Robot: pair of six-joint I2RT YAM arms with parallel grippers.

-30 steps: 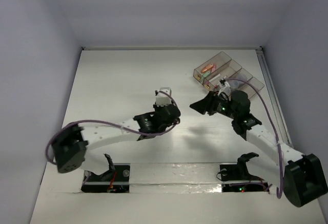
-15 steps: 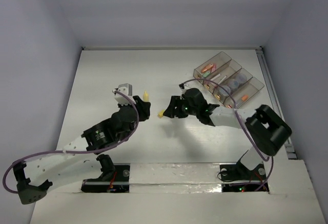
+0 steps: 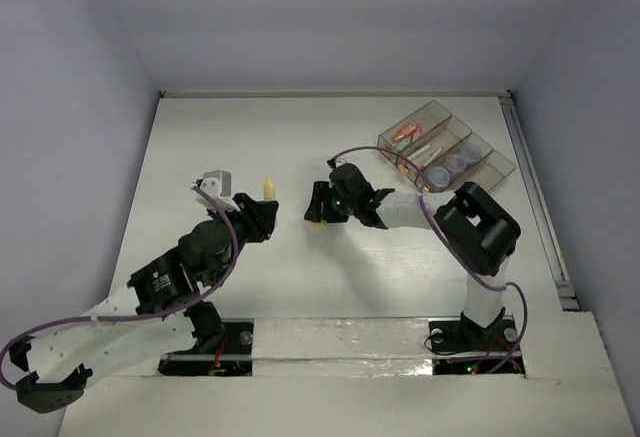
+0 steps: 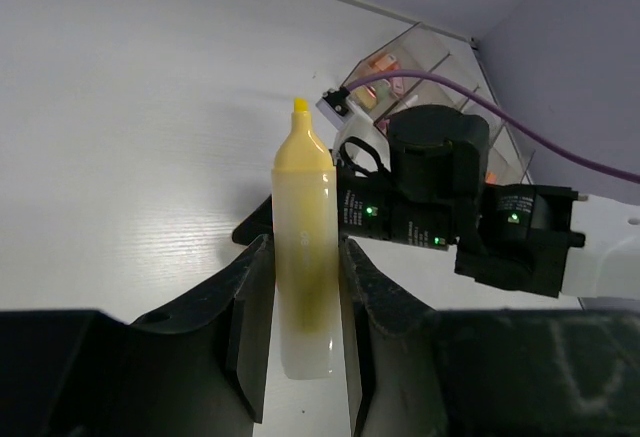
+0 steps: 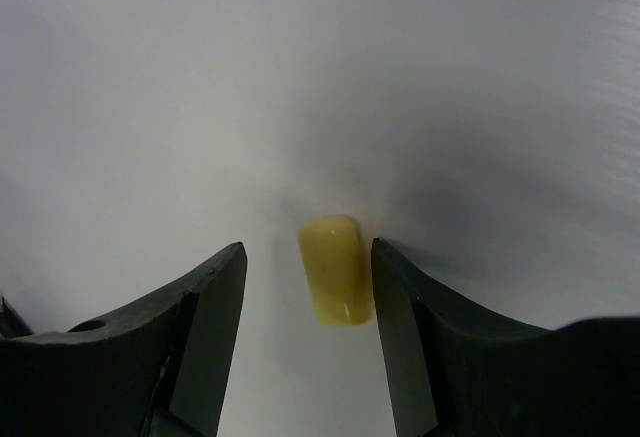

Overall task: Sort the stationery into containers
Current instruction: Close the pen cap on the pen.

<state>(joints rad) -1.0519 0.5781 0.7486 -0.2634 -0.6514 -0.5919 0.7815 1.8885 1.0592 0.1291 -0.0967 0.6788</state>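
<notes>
Since the earlier frame my right gripper (image 5: 306,249) has shifted left | jaws wide, straddling the small yellow plastic cap (image 5: 333,269) lying on the white table (image 3: 220,137) | my left gripper (image 4: 305,247) clamps the stubby uncapped yellow marker (image 4: 302,177), tip pointing away | smoky-transparent plastic bins (image 3: 497,165) far right, well apart from both

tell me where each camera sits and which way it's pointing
Top external: fixed above and behind the bases, looking down on the table; the left arm, right arm and containers show.
Left wrist: looks along the left jaws, shut on the yellow highlighter, toward the right arm.
Right wrist: looks down at the table between the open right jaws, the yellow cap between them.
Shared: top and left wrist both show the highlighter and containers.
</notes>
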